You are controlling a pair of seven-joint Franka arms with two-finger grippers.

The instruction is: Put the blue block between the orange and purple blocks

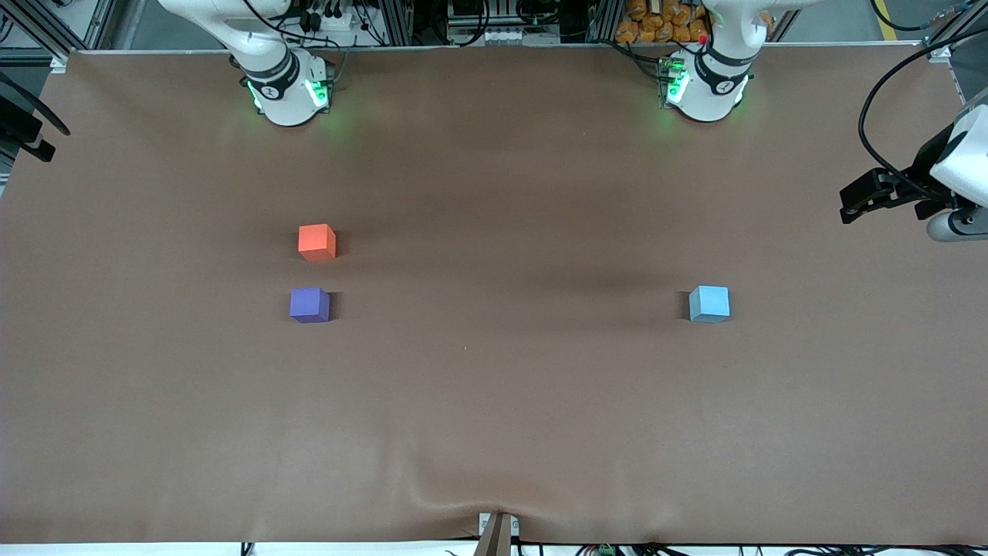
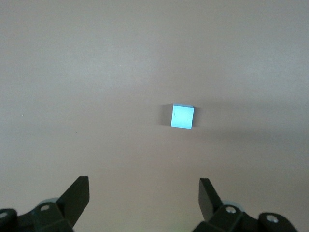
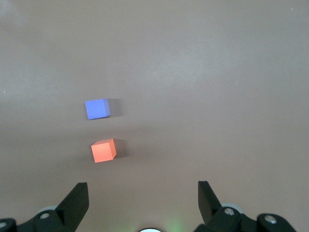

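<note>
1. The right arm's base [image 1: 285, 89] stands at the upper left of the front view, on the brown table [image 1: 494, 401]. Its upper links run out of the top of the frame, and only part of its gripper appears there, at the left edge.

2. The right gripper [image 3: 143, 203] shows clearly only in its own wrist view – two dark fingers [image 3: 77, 200] spread wide with nothing between them, up in the air over bare table, with the orange and purple blocks in sight below.

3. The orange block [image 1: 317, 242] sits left of centre in the front view, flat on the table. The purple block [image 1: 309, 304] lies just below it in the frame, so nearer the front camera. The two are apart, with a narrow strip of table between them.

4. The blue block [image 1: 709, 303] rests on the table right of centre, level with the purple one and well apart from both other blocks – toward the left arm's end.

5. The left arm's base [image 1: 706, 89] stands at the upper right of the front view.

6. The left gripper [image 1: 857, 202] hangs at the right edge of the front view, over the table's end. From there its fingers look dark and hard to read, but its wrist view shows them [image 2: 210, 198] wide apart and empty, with the blue block [image 2: 182, 116] on the table ahead of them, untouched.
</note>
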